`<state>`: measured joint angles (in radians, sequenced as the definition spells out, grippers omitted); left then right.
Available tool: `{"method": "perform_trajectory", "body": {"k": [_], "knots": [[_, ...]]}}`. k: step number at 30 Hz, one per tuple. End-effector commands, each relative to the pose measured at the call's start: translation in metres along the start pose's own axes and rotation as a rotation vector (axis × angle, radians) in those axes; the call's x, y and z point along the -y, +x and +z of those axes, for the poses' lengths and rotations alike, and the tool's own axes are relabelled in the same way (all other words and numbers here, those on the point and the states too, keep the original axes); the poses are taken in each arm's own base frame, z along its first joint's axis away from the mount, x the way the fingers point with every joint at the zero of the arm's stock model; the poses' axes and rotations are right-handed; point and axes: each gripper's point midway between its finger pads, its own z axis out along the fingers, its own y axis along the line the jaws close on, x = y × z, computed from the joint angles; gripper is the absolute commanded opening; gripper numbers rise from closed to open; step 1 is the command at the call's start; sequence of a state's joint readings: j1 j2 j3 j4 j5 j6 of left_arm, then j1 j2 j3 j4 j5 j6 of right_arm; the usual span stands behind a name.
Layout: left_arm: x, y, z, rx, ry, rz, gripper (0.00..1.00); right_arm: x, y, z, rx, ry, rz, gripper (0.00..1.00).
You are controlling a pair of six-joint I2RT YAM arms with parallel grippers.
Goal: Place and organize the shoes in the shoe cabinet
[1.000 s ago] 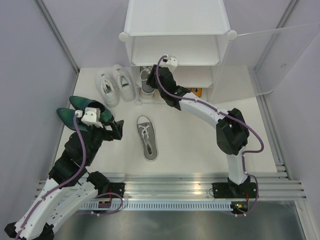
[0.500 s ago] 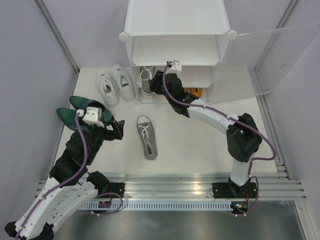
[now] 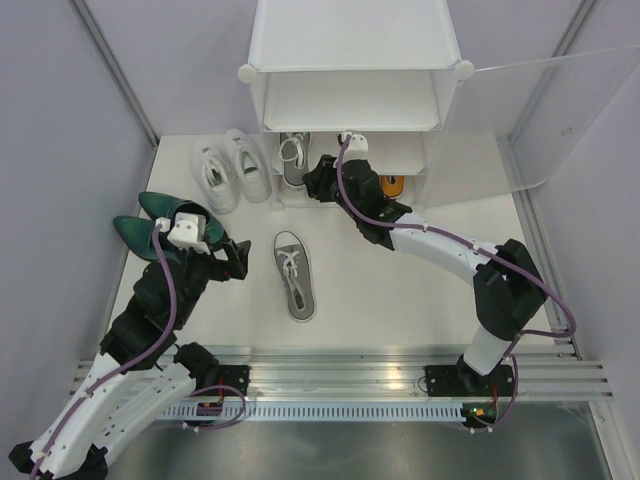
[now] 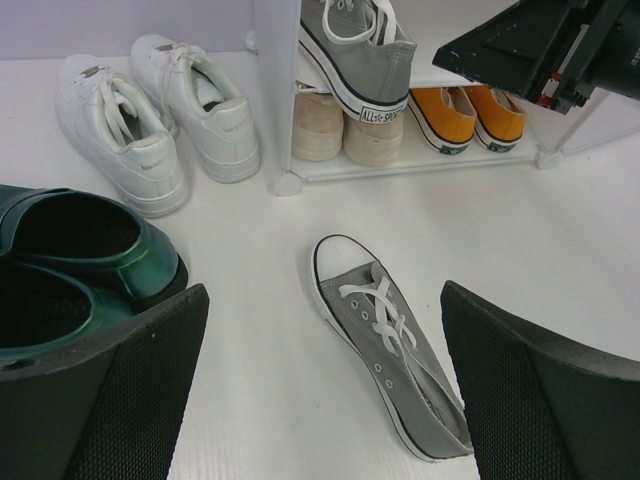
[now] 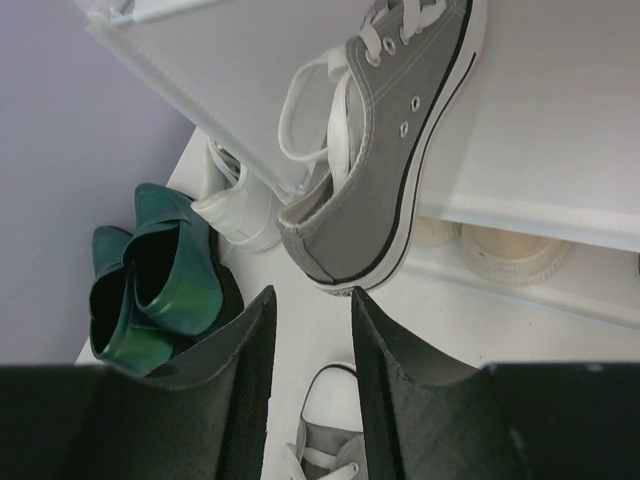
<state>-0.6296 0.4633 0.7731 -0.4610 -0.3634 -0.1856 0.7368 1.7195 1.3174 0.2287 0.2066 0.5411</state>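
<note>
The white shoe cabinet [image 3: 350, 40] stands at the back. One grey lace-up [image 5: 390, 170] lies on its middle shelf, heel hanging over the edge. My right gripper [image 5: 312, 300] hovers just in front of that heel, open with a narrow gap and nothing between its fingers. The other grey lace-up [image 4: 395, 345] lies on the floor, and my left gripper [image 4: 325, 390] is wide open to the left of it. A cream pair [image 4: 345, 135] and an orange pair [image 4: 470, 112] sit on the bottom shelf. White sneakers [image 4: 150, 120] and dark green shoes [image 4: 80, 260] stand on the floor to the left.
The frosted cabinet door [image 3: 540, 110] is swung open to the right. Lilac walls close in both sides. A metal rail [image 3: 350, 365] runs along the near edge, where the arm bases are bolted.
My right arm's elbow swung to the right and its wrist shifted slightly right and nearer, with the jaws narrowing a little. The grey shoe stayed on the shelf. The left arm has not moved.
</note>
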Motion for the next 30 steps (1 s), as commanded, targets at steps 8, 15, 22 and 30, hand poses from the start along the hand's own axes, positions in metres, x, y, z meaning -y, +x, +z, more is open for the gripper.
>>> {"method": "perform_trajectory", "body": {"k": [8,15,22,30], "knots": [[0.007,-0.007,0.003,0.023,0.03,0.002,1.0,-0.008,0.022,-0.002,-0.038,-0.042,-0.028,0.33],[0.009,-0.006,0.004,0.018,0.038,0.004,1.0,-0.008,0.029,0.024,-0.05,-0.035,-0.053,0.32],[0.011,-0.005,0.005,0.01,0.048,0.008,1.0,0.0,0.009,0.051,-0.032,-0.01,-0.065,0.32],[0.012,-0.006,0.004,0.012,0.059,0.006,1.0,0.008,-0.007,0.074,-0.015,-0.002,-0.067,0.32]]}}
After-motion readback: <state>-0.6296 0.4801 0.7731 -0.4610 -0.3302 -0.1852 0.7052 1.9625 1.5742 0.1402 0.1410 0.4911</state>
